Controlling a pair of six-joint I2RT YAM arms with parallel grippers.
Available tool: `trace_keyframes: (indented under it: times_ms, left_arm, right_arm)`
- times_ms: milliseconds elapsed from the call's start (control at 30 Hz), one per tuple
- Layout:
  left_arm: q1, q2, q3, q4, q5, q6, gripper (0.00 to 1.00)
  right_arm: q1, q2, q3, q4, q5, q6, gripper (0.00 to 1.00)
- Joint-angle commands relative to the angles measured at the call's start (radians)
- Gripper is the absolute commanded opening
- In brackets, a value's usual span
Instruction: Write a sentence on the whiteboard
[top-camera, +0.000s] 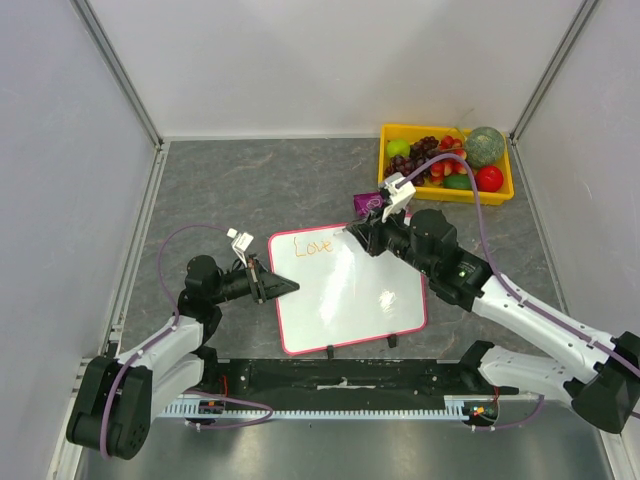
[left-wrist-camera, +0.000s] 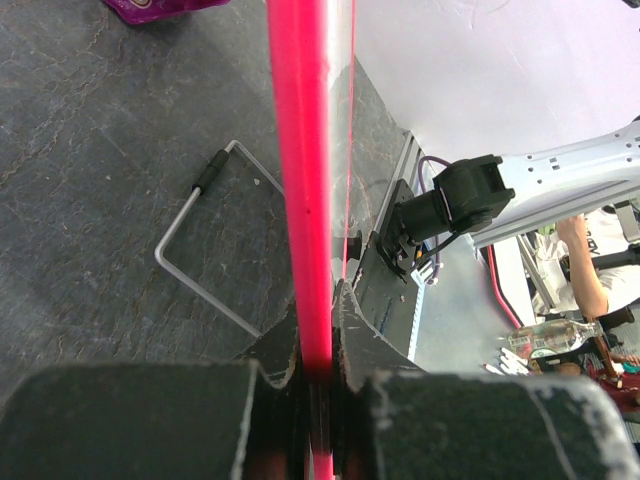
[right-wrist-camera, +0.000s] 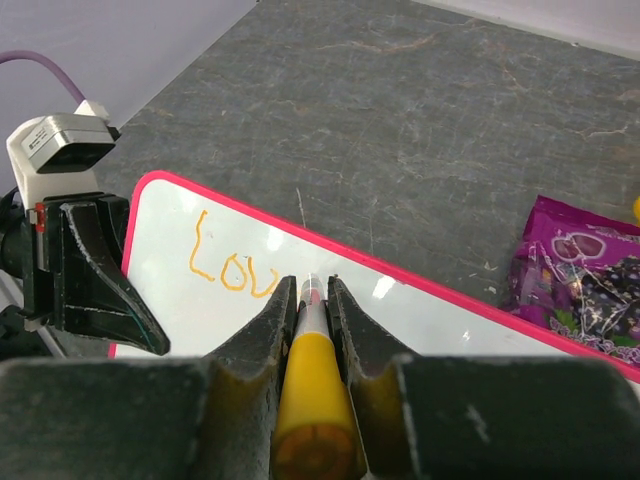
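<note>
While standing tilted on the grey surface (top-camera: 230, 180) between the two arms, sat pinched at its pink-red left edge: whiteboard (top-camera: 350, 290) frame clamped tight between the jaws of the left pincer (top-camera: 288, 287). Held an orange-yellow marker (right-wrist-camera: 312, 390) fast in the right pincer (top-camera: 352, 232), poised at the board's top edge, just right of the sentence (top-camera: 312, 245), only "Love" legible in orange near the upper-left corner. Purple packet (top-camera: 368, 203) just beyond.
</note>
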Motion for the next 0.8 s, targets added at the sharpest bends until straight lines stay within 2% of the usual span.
trace_keyframes:
  times_ms: [0, 767]
  left_arm:
    - [0.005, 0.018, -0.024, -0.014, -0.072, 0.133, 0.02]
    - [0.005, 0.036, -0.024, 0.004, -0.064, 0.127, 0.02]
  right_arm:
    - [0.005, -0.038, -0.004, 0.053, 0.064, -0.019, 0.0]
    - [0.005, -0.096, -0.102, 0.044, 0.1, 0.001, 0.0]
